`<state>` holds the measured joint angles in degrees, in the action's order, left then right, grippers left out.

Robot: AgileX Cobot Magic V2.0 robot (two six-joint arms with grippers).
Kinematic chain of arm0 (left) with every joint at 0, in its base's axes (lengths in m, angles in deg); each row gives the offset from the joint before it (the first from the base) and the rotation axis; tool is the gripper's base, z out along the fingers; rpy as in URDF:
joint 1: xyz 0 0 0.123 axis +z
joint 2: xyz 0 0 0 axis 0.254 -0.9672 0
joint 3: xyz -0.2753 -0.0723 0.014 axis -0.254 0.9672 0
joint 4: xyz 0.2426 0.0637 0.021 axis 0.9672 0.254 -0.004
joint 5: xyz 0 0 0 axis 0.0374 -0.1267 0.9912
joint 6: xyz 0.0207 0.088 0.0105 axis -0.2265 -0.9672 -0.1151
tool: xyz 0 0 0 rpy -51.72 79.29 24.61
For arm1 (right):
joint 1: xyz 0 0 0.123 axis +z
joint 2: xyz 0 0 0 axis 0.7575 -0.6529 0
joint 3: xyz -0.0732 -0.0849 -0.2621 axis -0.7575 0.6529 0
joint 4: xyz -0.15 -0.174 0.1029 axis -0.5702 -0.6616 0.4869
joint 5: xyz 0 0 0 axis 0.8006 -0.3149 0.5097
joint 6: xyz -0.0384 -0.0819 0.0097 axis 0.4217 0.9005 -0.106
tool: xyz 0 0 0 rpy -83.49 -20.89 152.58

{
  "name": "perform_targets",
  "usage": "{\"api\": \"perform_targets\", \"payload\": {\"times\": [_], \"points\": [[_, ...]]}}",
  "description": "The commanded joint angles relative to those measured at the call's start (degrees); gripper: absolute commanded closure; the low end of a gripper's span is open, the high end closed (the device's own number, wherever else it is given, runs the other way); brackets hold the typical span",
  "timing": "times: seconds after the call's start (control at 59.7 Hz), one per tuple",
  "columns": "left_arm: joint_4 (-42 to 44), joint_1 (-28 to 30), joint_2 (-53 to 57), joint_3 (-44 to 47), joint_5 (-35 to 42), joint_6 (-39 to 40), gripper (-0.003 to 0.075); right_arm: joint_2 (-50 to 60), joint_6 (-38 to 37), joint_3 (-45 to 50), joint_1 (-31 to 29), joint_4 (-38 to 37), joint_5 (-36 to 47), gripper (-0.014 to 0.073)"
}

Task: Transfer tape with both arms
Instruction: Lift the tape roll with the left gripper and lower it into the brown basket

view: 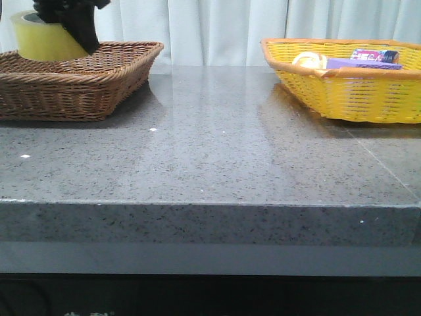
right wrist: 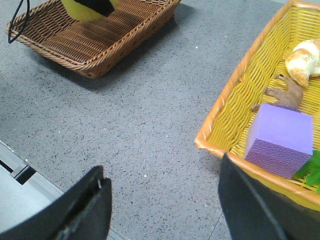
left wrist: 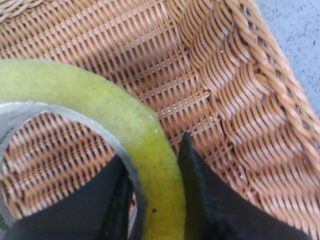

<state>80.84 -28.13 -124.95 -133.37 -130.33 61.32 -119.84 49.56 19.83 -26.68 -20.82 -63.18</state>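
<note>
Grey table (view: 217,158): our left gripper (left wrist: 160,200) pinches the tape (left wrist: 100,105), apparently lifted over the brown basket (left wrist: 240,85); our right gripper (right wrist: 165,200), open, is idle.

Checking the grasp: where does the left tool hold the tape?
Across the ring wall, one finger in the core, one outside. The tape is pinched through its wall there; the right tool is open.
</note>
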Motion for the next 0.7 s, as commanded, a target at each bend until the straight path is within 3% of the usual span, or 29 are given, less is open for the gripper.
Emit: {"api": "perform_targets", "payload": {"times": [0.0, 0.084, 0.201, 0.268, 0.687], "points": [[-0.33, 0.01, 2.08, -1.32, 4.44, 1.1, 0.0573, -0.01, -0.04, -1.44, -0.4, 0.76, 4.01, 0.0107], [-0.33, 0.01, 0.56, -1.32, 4.44, 2.26, 0.0516, -0.01, -0.04, -1.44, -0.4, 0.76, 4.01, 0.0107], [-0.53, 0.01, -0.42, -1.32, 4.44, 2.51, 0.0351, -0.01, -0.04, -1.44, -0.4, 0.76, 4.01, 0.0107], [-0.53, 0.01, -0.42, -1.43, 4.21, 2.51, 0.0302, -0.01, -0.04, -1.44, -0.4, 0.76, 4.01, 0.0107], [-3.95, 0.01, 2.18, -11.29, -5.6, 5.78, 0.0299, -0.01, -0.04, -1.44, -0.4, 0.76, 4.01, 0.0107]]}}
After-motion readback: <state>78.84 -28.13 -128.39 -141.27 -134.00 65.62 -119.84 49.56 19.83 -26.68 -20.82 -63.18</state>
